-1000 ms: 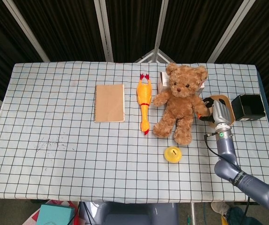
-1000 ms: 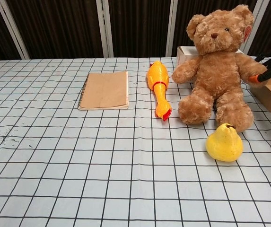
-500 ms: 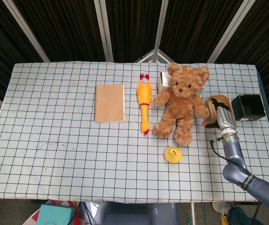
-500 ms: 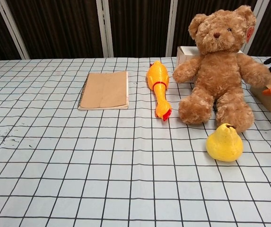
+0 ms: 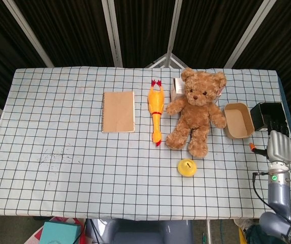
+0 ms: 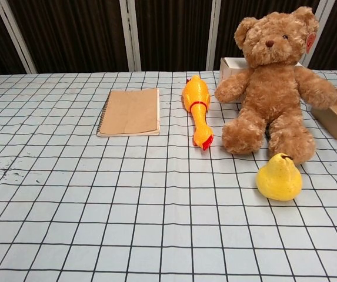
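The right hand (image 5: pixel 279 145) is seen only in the head view, at the table (image 5: pixel 59 117) edge well to the right of the teddy bear (image 5: pixel 196 109); the chest view does not reach it. The orange-tipped thumb (image 5: pixel 253 148) sticks out at the hand's left side. The left hand is shown by neither view. A tan tray (image 5: pixel 238 120) lies just right of the bear, near its arm, and a black box (image 5: pixel 268 116) stands farther right, just above the hand; that box is missing from the chest view, where only part of the tray is caught. Left of the bear lie a rubber chicken (image 5: pixel 156 111) and, farther left, a brown notebook (image 5: pixel 118 111). In front of the bear sits a yellow pear (image 5: pixel 187 166), whose stem hollow and shape are plainer in the chest view. A white box (image 5: pixel 176 87) stands behind the bear's arm.
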Controlling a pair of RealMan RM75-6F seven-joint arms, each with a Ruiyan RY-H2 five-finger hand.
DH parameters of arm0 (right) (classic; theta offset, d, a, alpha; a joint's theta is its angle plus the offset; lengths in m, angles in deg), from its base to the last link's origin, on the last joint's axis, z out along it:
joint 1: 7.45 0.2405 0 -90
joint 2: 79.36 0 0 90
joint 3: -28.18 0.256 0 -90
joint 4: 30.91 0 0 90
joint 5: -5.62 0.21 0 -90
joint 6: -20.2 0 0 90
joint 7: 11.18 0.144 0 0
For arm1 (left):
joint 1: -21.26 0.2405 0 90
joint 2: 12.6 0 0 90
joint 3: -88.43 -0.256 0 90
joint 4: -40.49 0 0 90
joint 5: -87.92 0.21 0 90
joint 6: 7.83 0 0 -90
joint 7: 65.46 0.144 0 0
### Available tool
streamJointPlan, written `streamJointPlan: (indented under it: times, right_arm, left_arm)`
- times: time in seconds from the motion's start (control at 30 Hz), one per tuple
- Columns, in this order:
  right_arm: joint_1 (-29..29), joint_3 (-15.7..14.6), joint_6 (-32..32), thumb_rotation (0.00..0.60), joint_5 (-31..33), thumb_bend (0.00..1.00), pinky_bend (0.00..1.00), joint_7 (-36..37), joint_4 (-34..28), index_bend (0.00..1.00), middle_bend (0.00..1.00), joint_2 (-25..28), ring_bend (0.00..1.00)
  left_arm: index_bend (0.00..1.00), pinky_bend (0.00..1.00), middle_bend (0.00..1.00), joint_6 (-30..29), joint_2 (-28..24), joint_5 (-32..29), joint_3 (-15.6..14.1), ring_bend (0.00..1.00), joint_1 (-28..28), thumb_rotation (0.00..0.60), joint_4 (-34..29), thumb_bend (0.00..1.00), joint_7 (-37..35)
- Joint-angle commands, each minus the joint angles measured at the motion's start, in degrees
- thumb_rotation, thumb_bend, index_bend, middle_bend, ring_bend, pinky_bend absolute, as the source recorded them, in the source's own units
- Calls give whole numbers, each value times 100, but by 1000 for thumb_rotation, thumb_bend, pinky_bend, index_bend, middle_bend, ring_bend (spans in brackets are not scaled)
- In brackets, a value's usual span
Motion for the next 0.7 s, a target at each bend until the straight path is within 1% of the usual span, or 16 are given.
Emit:
streamJointPlan:
  times: [0.03, 0.1, 0.17, 0.23, 0.3, 0.4, 0.53, 0.7]
  right_arm:
    - [-937, -1032, 1298, 600, -1865, 262, 0, 152, -72, 121, 180, 53, 20]
    - [-1074, -1295, 1534, 600, -2357, 263, 0, 163, 141, 123, 194, 15, 42]
    - [-1129, -1476, 1648, 600, -2746, 263, 0, 180, 286, 125, 207, 47, 59]
    - [-1165, -1589, 1785, 600, -3099, 263, 0, 117, 378, 125, 216, 138, 66]
    - [-1198, -1591, 1915, 600, -3261, 263, 0, 15, 412, 125, 219, 171, 68]
    - [-1217, -1587, 1915, 600, -3368, 263, 0, -155, 411, 125, 219, 227, 68]
    - [-1196, -1634, 1601, 600, -3296, 263, 0, -317, 314, 125, 219, 397, 68]
    - [-1180, -1635, 1281, 600, -3238, 263, 0, -130, 197, 125, 219, 542, 68]
  left_arm:
    - [221, 135, 0, 15, -42, 71, -45, 0, 13, 600, 26, 269, -118]
    - [221, 135, 0, -6, -60, 116, -57, 0, 24, 600, 41, 269, -170]
    - [221, 135, 0, -23, -75, 159, -70, 0, 34, 600, 50, 269, -231]
    - [221, 135, 0, -29, -93, 178, -77, 0, 42, 600, 70, 269, -290]
    - [221, 135, 0, -30, -103, 182, -76, 0, 45, 600, 81, 269, -330]
    - [221, 135, 0, -23, -115, 174, -73, 0, 47, 600, 105, 269, -367]
    - [221, 135, 0, -1, -119, 214, -88, 0, 32, 600, 109, 269, -367]
    - [221, 135, 0, 0, -98, 255, -108, 0, 24, 600, 117, 269, -313]
